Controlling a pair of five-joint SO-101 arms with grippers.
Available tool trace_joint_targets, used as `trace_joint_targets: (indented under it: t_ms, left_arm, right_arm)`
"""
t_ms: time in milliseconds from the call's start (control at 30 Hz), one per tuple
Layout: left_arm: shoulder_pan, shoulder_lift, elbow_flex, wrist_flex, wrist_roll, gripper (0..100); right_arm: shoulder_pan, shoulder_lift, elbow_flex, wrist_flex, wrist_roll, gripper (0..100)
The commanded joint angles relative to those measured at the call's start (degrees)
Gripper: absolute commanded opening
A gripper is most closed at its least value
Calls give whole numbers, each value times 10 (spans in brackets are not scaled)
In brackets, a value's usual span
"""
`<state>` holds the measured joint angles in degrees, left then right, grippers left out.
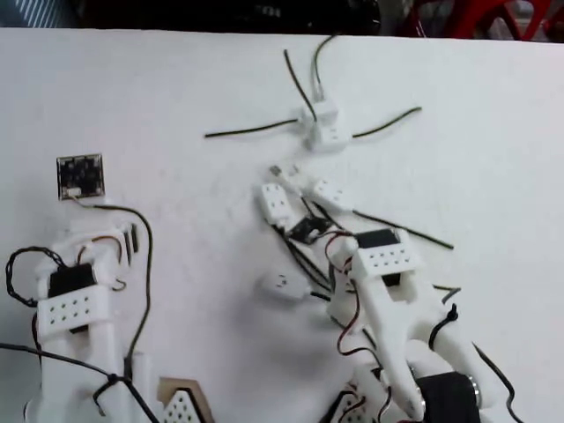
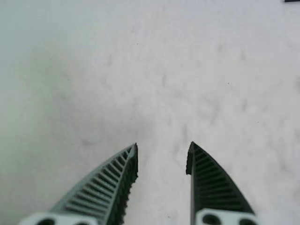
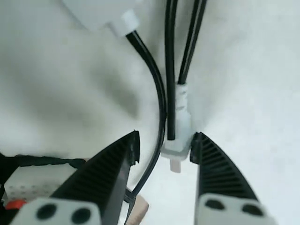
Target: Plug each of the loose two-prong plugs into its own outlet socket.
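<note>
Your right gripper (image 3: 165, 140) is standing with its jaws parted about halfway. It is straddling a small white plug (image 3: 180, 122) without clamping it. The plug is lying against the inner face of one finger (image 3: 211, 168), while a gap and a black cable (image 3: 159, 93) are separating it from the other finger. The plug's long axis is running straight out between the jaws. Its stubby tip is pointing back toward the wrist, and its thin dark lead is trailing away from the gripper. A larger white connector body (image 3: 93, 9) is lying farther out, and the black cable is leaving it.

From the high view, you are seeing three loose white connector blocks on the table (image 1: 476, 106). One (image 1: 276, 201) is lying with its long axis running roughly toward and away from the arms. The second (image 1: 330, 192) is lying slantwise just beside it. The third (image 1: 282, 285) is lying crosswise, nearer the arms. Whether each is a plug or a socket is too small to tell. A joined white cluster (image 1: 322, 125) is sitting farther back, with wires radiating from it.

Your left gripper (image 2: 163, 152) is hanging over bare table well apart from all of this. Its jaws are moderately spread and gripping nothing. A small dark square board (image 1: 80, 176) is lying beyond it.
</note>
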<state>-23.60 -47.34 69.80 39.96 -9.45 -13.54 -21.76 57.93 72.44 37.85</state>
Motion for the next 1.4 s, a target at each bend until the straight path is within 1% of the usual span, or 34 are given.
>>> trace_joint_targets:
  t_ms: [0,100,233,400,533,700,833,900,1067,1367]
  left_arm:
    - [0,-17,-3,-15,-1,180]
    - [0,-17,-3,-15,-1,180]
    - [0,-17,-3,-15,-1,180]
    - [0,-17,-3,-15,-1,180]
    - [0,-17,-3,-15,-1,180]
    - [0,-17,-3,-15,-1,180]
    - [0,-17,-3,-15,-1,180]
    - [0,-17,-3,-15,-1,180]
    - [0,-17,-3,-15,-1,180]
    - [0,-17,-3,-15,-1,180]
  right_arm:
    - [-6,-8,6,-22,25,176]
    - [-5,22,4,-25,35,176]
    - [1,80,-4,-69,35,166]
    - [9,118,-41,-89,35,61]
    - [9,121,-56,-87,37,17]
    - [9,122,-65,-87,35,22]
    - [9,124,-70,-78,34,111]
    - [7,121,-72,-69,34,135]
    - [9,124,-98,-67,34,106]
    - [9,122,-106,-70,34,106]
